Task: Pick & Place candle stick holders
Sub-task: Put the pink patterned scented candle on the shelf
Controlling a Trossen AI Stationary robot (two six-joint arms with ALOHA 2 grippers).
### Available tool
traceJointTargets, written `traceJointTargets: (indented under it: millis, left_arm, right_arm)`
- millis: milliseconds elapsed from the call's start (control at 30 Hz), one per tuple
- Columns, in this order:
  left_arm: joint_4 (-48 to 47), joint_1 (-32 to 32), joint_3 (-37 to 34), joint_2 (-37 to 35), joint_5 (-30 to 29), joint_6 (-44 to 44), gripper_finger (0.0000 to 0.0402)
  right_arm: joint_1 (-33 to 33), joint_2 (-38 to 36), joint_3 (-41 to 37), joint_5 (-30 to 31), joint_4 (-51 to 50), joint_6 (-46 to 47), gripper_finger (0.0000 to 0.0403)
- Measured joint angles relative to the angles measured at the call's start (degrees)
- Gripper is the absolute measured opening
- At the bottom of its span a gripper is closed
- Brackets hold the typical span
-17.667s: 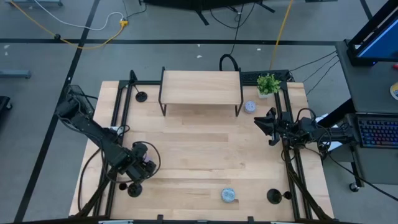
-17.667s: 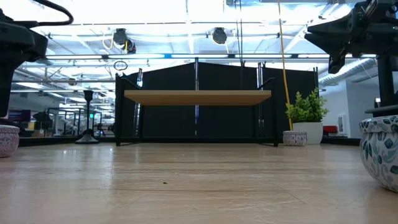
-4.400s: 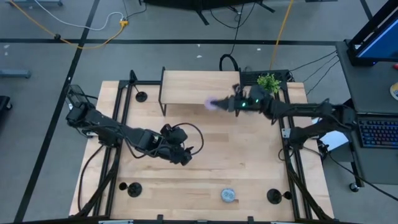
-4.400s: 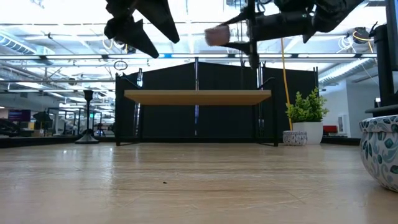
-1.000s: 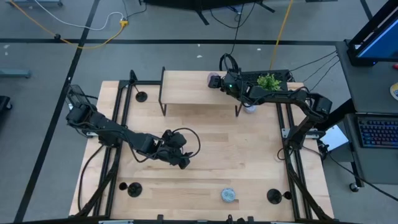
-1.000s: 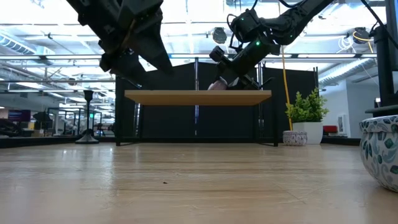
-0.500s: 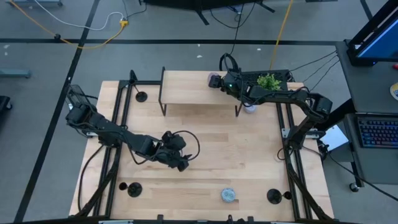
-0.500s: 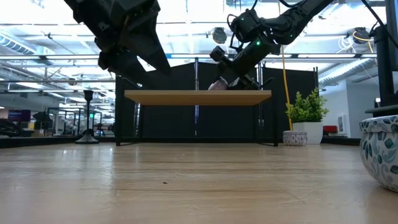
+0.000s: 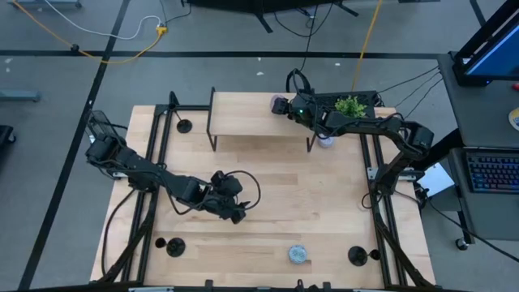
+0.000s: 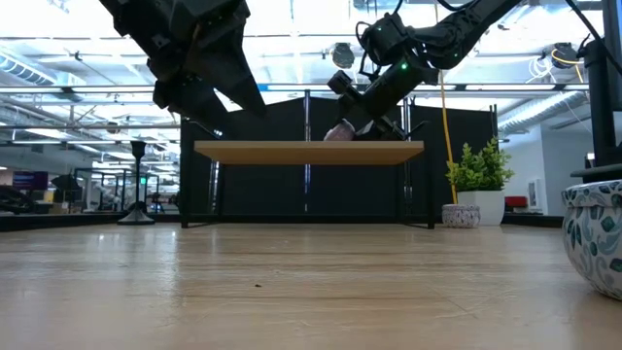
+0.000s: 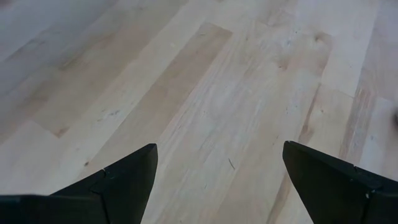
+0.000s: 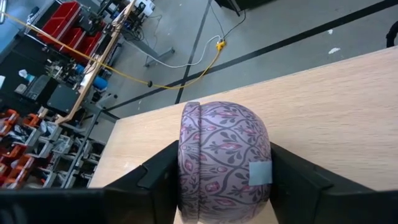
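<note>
Three black candle stick holders stand on their round bases on the table: one at the far left [image 9: 185, 126], one at the near left [image 9: 172, 246] and one at the near right [image 9: 357, 256]. No gripper is near them. My left gripper [image 9: 235, 212] hangs open and empty above the bare table middle [image 11: 214, 155]. My right gripper [image 9: 284, 106] is shut on a purple patterned pot [image 12: 224, 155] at the top of the wooden shelf [image 9: 261, 113], near its far right end. My right gripper pinches the purple pot between its two fingers, one [image 12: 158, 177] by the rim end [image 12: 188, 155], the other [image 12: 292, 180] by the rounded end [image 12: 261, 149]. The fingers come slanting down from the table's right. The pot lies with its rim sideways, its curved side at the shelf top [image 10: 340, 134].
A blue-white patterned pot [image 9: 298, 255] stands near the front edge. A small white pot [image 9: 326, 141] sits by the shelf's right leg, and a green plant [image 9: 350, 106] stands at the far right. Black frame rails [image 9: 154, 162] run along both sides of the table.
</note>
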Motion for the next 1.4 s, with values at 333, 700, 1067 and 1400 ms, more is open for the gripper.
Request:
traceJointTargets:
  millis: [333, 700, 1067, 1400]
  left_arm:
    - [0.0, 0.0, 0.0, 0.0, 0.0, 0.1, 0.0351]
    - [-0.5, -0.3, 0.0, 0.0, 0.0, -0.5, 0.0351]
    - [-1.0, -0.3, 0.0, 0.0, -0.2, -1.4, 0.0351]
    - [-0.9, -0.3, 0.0, 0.0, -0.5, -1.8, 0.0351]
  right_arm:
    - [0.0, 0.1, 0.0, -0.1, 0.0, -1.8, 0.0243]
    - [-1.5, -1.5, -0.3, -0.7, -0.7, -4.6, 0.0234]
    - [-2.6, -3.3, -0.3, -0.3, -0.7, -5.4, 0.0226]
    - [-2.8, -3.4, -0.2, -0.1, 3.0, -6.1, 0.0226]
